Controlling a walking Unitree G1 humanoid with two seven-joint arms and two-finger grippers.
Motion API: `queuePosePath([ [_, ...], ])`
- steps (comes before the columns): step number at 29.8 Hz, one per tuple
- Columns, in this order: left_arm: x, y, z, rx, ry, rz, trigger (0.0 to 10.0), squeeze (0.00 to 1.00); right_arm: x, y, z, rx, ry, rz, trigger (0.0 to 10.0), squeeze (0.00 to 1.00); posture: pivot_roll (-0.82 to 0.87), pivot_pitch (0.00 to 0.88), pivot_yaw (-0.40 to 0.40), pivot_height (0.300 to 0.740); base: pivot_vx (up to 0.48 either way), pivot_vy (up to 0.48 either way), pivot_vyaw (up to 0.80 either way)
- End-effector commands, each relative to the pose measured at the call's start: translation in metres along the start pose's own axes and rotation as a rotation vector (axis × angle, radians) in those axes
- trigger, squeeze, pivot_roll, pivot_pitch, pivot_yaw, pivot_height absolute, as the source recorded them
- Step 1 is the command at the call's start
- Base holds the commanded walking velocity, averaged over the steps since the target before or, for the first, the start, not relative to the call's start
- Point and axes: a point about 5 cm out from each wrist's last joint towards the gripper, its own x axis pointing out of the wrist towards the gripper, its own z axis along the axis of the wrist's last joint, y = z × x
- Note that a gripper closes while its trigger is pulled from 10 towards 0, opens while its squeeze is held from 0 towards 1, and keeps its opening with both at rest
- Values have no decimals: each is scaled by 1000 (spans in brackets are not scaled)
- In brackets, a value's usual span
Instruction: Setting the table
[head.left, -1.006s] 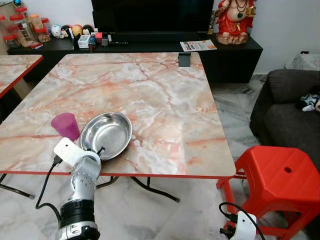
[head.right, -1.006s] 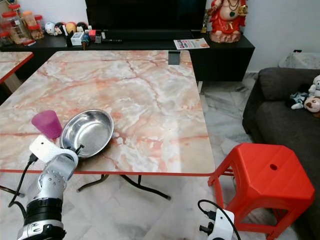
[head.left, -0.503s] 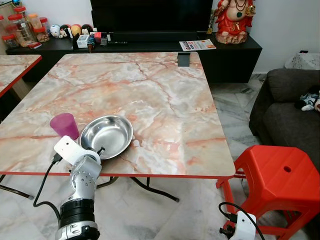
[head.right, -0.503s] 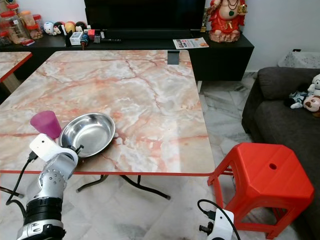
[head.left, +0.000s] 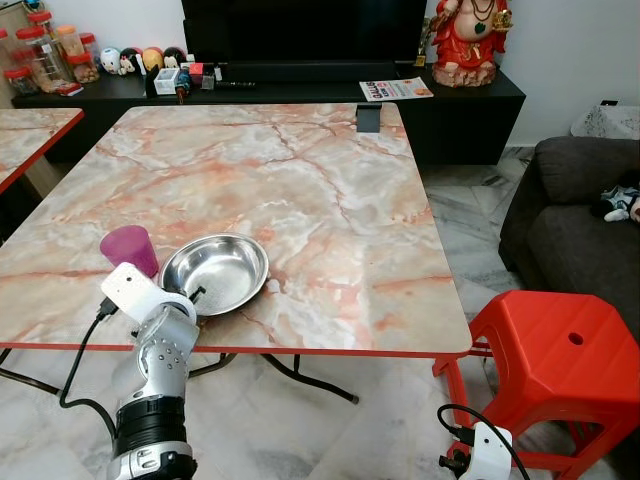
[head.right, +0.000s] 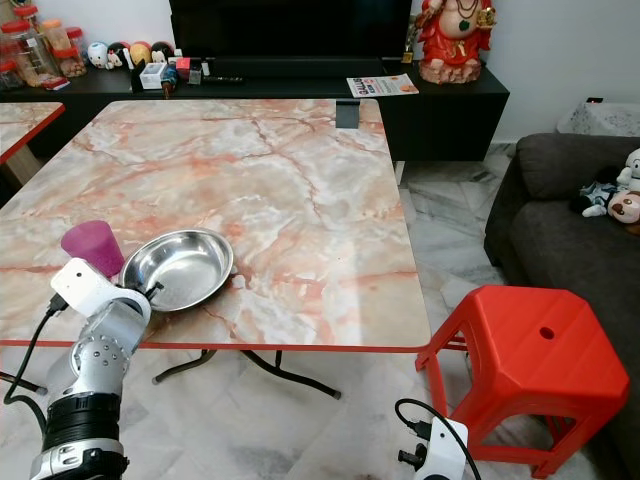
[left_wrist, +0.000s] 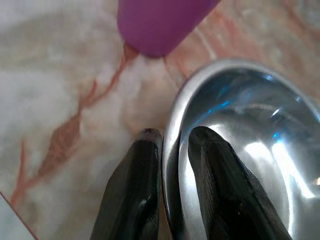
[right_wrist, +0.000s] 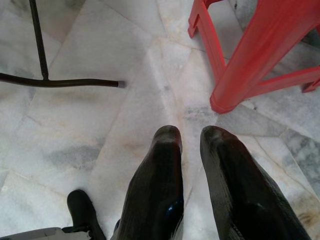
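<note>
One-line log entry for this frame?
left tool: open astride steel bowl rim | purple cup: beside bowl | right tool: idle, low

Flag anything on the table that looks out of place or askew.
Nothing spilled or damaged. The steel bowl sits at the near edge beside the purple cup, its rim between the left pincer's open fingers. A small dark object stands alone at the far edge.

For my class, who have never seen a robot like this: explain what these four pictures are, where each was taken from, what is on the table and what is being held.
This is a humanoid robot with two silver arms. Two pictures come from cameras in its head, looking down at a marble table. The other two come from cameras on its wrists. On the table stand a steel bowl and a purple cup beside it. The left hand is open around the bowl's near rim, one black finger inside and one outside. The right hand hangs idle over the floor near a red stool, holding nothing.
</note>
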Motion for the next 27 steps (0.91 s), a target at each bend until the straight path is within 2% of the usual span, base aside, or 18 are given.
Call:
queuePosePath([
  [1,-2,4,5,11,-13,9,10000,0,0,1,1,1,0,1,10000,0,-33,0,15,740,0,0,0],
  [4,-6,16,14,39,-39,30,10000,0,0,0,1,-1,2,1,10000,0,-27,0,11,740,0,0,0],
  [7,-6,20,16,54,-41,44,10000,0,0,0,1,-2,2,2,10000,0,-25,0,11,740,0,0,0],
  [8,-7,25,17,64,-44,56,10000,0,0,0,1,-3,2,3,10000,0,-19,0,8,740,0,0,0],
  [9,-9,37,19,96,-52,96,10000,0,0,1,1,-7,3,7,10000,0,-17,0,7,740,0,0,0],
  [11,-10,42,19,102,-55,111,10000,0,1,1,1,-8,4,8,10000,0,-17,0,7,740,0,0,0],
  [13,-12,54,21,100,-72,141,10000,0,1,2,1,-10,4,10,10000,0,-8,0,3,740,0,0,0],
  [20,-13,56,27,77,-140,96,10000,0,1,2,2,-13,3,14,10000,0,-7,0,3,740,0,0,0],
  [22,-13,69,33,94,-263,77,10000,0,1,3,2,-12,0,15,10000,0,-10,0,6,740,0,0,0],
  [25,-11,92,28,135,-283,154,10000,0,1,3,2,-9,-3,14,10000,0,-11,0,8,740,0,0,0],
  [26,-11,105,25,222,-306,204,10000,0,1,3,2,-7,-5,13,10000,0,-15,0,9,740,0,0,0],
  [27,-11,105,25,222,-306,204,10000,0,1,3,2,-7,-5,13,10000,0,-15,0,9,740,0,0,0],
])
